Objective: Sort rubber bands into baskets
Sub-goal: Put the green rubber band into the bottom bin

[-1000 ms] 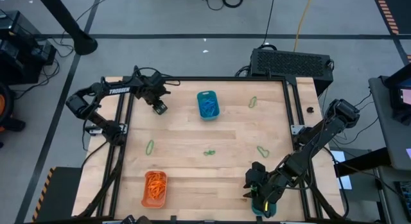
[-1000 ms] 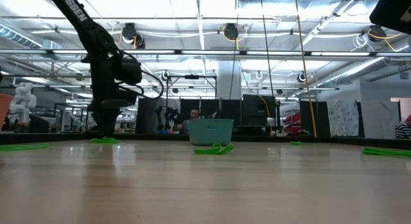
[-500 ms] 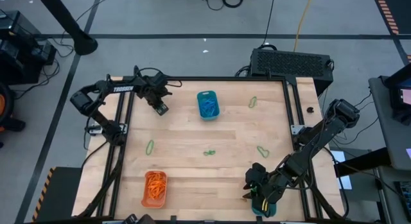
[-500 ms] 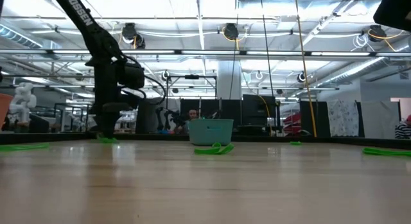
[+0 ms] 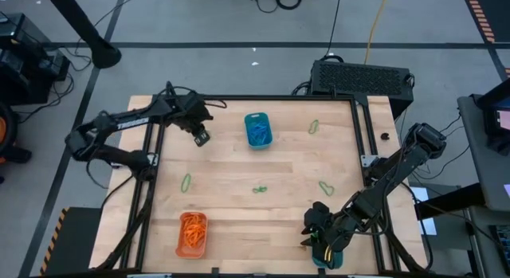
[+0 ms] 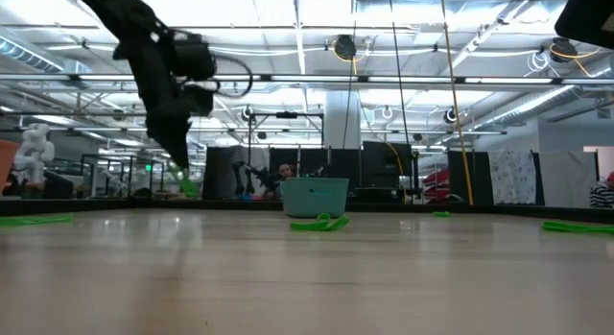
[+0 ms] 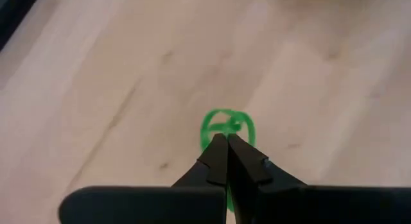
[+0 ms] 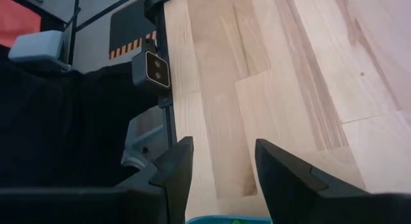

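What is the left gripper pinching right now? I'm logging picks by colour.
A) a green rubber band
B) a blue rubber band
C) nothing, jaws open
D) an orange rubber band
A: in the left wrist view the left gripper has its jaws shut on a green rubber band, lifted clear of the table.

Your left gripper (image 5: 201, 138) hangs above the table's (image 5: 239, 206) far-left part, left of the far basket (image 5: 257, 129). Loose rubber bands (image 5: 259, 189) lie mid-table. Your right gripper (image 5: 319, 240) sits over the near-right basket (image 5: 327, 262).
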Tool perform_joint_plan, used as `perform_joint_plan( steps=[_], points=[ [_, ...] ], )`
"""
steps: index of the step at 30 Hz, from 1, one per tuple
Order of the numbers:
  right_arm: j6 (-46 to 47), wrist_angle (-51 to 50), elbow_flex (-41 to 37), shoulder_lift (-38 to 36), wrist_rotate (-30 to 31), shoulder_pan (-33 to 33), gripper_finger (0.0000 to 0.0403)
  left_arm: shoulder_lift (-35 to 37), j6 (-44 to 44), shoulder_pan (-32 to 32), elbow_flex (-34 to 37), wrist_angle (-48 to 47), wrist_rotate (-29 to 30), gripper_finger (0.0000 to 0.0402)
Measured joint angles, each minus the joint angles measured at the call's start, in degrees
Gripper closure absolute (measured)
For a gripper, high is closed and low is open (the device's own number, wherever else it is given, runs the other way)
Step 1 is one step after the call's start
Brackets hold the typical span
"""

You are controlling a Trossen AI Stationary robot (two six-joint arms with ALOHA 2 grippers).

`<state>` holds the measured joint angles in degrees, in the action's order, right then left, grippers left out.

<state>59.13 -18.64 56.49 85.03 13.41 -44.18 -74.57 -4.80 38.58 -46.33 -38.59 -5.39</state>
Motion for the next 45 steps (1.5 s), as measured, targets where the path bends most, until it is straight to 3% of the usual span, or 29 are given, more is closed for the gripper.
perform_joint_plan(
  steps=[3,7,9,13,14,19,23,26,39,43,45],
  points=[
    [0.00,-0.01,0.00,0.00,0.02,0.00,0.0243,3.52,1.20,-2.89,0.00,0.00,-2.01,0.0400],
    [0.07,-0.01,0.00,0.00,-0.02,0.32,0.0243,6.70,1.47,-6.61,-0.09,-0.60,-0.09,0.0401],
    [0.13,0.03,0.00,0.00,0.02,0.72,0.0243,6.82,1.41,-8.09,-0.11,-3.36,3.93,0.0401],
    [0.12,0.10,0.00,0.00,0.00,1.42,0.0243,4.72,1.17,-11.81,0.04,-10.79,19.87,0.0401],
    [0.05,0.10,0.00,0.00,-0.04,1.59,0.0243,4.04,1.26,-12.59,0.32,-11.48,21.51,0.0401],
    [0.10,0.24,0.00,0.00,-0.34,2.51,0.0243,3.44,-0.27,-13.96,1.46,-3.58,12.82,0.0401],
    [0.39,0.47,0.00,0.00,-0.41,2.56,0.0243,1.64,-1.68,-14.19,1.42,-4.92,19.13,0.0401],
    [1.57,0.51,0.00,0.00,-0.79,2.54,0.0243,0.61,-1.68,-13.85,1.44,-4.59,18.30,0.0392],
    [1.70,0.53,0.00,0.00,-1.53,2.54,0.0243,-3.19,-2.12,-13.85,1.44,-1.14,17.66,0.0253],
    [1.66,0.51,0.00,0.00,-1.53,2.54,0.0243,-3.14,-1.75,-13.85,1.44,-1.54,16.74,0.0232],
    [1.68,0.51,0.00,0.00,-1.53,2.54,0.0243,-3.13,-2.06,-13.85,1.44,-2.49,12.61,0.0229]
  ],
)
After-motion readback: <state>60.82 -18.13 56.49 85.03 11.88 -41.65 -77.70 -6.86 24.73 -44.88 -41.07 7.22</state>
